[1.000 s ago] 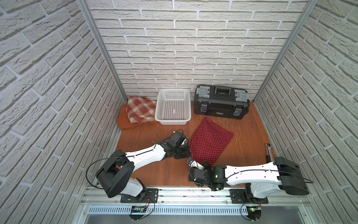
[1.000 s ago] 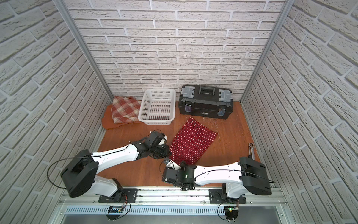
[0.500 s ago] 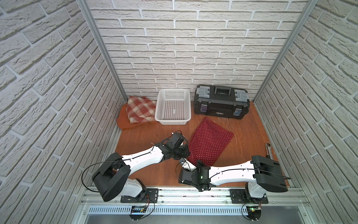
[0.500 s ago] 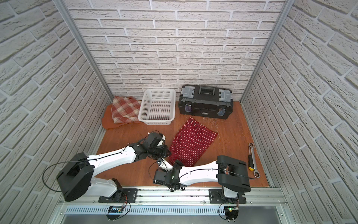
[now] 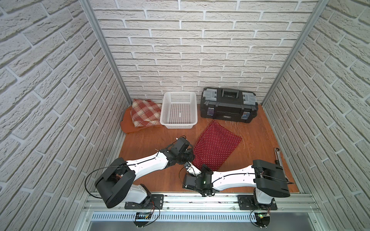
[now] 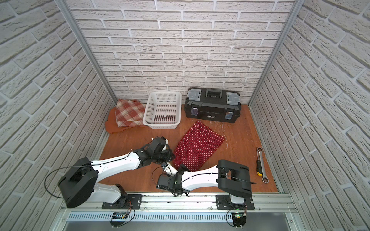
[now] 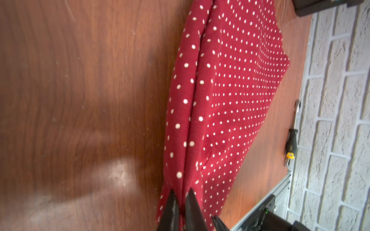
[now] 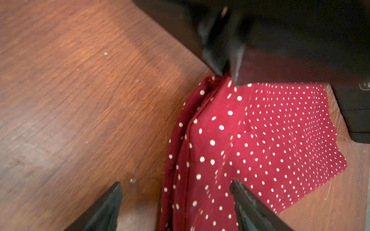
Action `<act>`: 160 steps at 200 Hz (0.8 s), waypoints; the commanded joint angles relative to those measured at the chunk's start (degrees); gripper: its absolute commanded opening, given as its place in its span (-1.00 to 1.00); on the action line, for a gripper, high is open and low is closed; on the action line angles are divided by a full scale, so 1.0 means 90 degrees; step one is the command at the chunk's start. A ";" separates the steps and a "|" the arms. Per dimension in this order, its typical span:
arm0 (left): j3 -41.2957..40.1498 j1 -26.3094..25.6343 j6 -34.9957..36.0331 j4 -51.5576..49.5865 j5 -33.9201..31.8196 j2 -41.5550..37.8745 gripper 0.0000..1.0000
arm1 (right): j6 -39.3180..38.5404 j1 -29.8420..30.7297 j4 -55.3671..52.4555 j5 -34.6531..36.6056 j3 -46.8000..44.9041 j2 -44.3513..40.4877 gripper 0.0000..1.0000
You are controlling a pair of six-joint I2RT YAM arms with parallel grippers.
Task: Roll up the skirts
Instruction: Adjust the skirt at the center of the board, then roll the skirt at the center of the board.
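Mid-table on the wood, the polka-dot skirt [image 5: 217, 146] lies flat and slanted, none of it rolled yet. Both arms are going for its near edge. The left gripper [image 7: 180, 192] is clamped tight on the cloth at the corner, bunching it up a bit. The right gripper [image 8: 176, 183] sits spread wide over the same hem, holding nothing, I'd guess so both can pinch and start the roll evenly. Count: three skirts total, with the plaid skirt [image 5: 145, 115] piled on the orange skirt [image 5: 128, 125] in the back left corner, waiting. Plus one white mesh basket [image 5: 178, 93], one black toolbox [image 5: 229, 106] and one wrench [image 6: 262, 164] off right.
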 commanded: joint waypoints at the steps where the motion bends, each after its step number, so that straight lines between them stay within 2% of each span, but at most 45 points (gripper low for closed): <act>1: -0.0160 -0.0218 -0.0041 -0.0225 0.0460 -0.0308 -1.00 | 0.0407 -0.0713 -0.0445 0.0333 -0.0146 0.0190 0.67; 36: -0.0209 -0.0330 -0.0124 -0.0227 0.0384 -0.0296 -1.00 | 0.0393 -0.0849 -0.0622 0.0628 -0.0036 0.0353 0.64; 76: -0.0394 -0.0419 -0.0231 -0.0188 0.0309 -0.0328 -1.00 | 0.0412 -0.0923 -0.0583 0.0604 -0.0088 0.0450 0.38; 96: -0.0504 -0.0437 -0.0256 -0.0208 0.0272 -0.0384 -1.00 | 0.0412 -0.0928 -0.0632 0.0562 -0.0135 0.0454 0.39; 128: -0.0757 -0.0481 -0.0330 -0.0106 0.0177 -0.0423 -1.00 | 0.0262 -0.0928 -0.0258 -0.0180 -0.0732 -0.0072 0.47; 160: -0.0957 -0.0860 -0.0578 0.0258 -0.0028 -0.0348 -1.00 | 0.0149 -0.0928 -0.0179 -0.0838 -0.1202 -0.0534 0.54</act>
